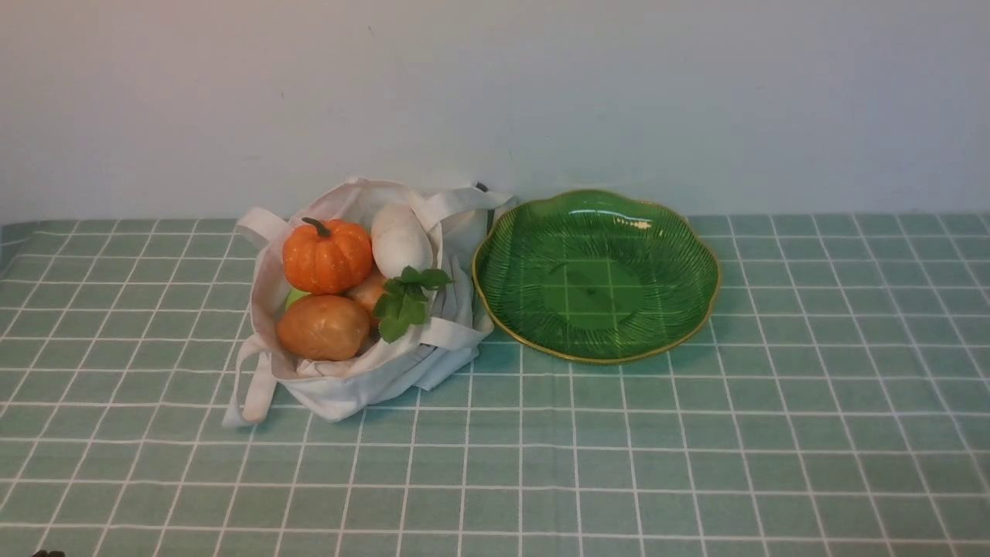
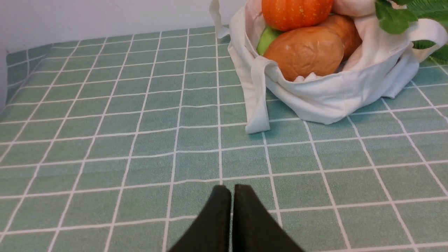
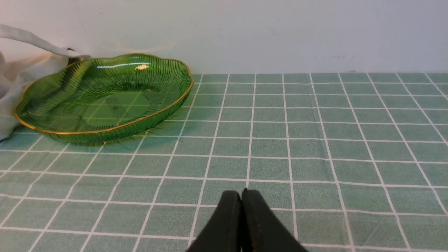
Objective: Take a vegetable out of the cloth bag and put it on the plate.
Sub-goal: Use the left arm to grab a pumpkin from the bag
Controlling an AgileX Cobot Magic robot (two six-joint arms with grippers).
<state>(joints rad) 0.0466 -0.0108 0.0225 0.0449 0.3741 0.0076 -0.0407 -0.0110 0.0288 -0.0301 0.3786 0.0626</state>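
An orange ribbed pumpkin, the vegetable [image 1: 327,256] [image 2: 295,13], sits on top inside the off-white cloth bag [image 1: 363,379] [image 2: 325,101] at the left of the table. To the bag's right lies the green glass plate [image 1: 681,255] [image 3: 168,101] with a gold rim, with nothing on it. My left gripper [image 2: 231,187] is shut and holds nothing, low over the tablecloth well short of the bag. The right gripper [image 3: 241,191] is shut too, over the cloth in front of and to the right of the plate. Neither arm shows in the front view.
In the bag also lie a brown potato [image 1: 323,327] [image 2: 303,52], a white oval vegetable [image 1: 400,240] and a sprig of green leaves [image 1: 406,302]. A strap handle [image 1: 251,387] trails onto the green checked tablecloth [image 1: 619,464]. A pale wall [image 1: 619,93] stands close behind.
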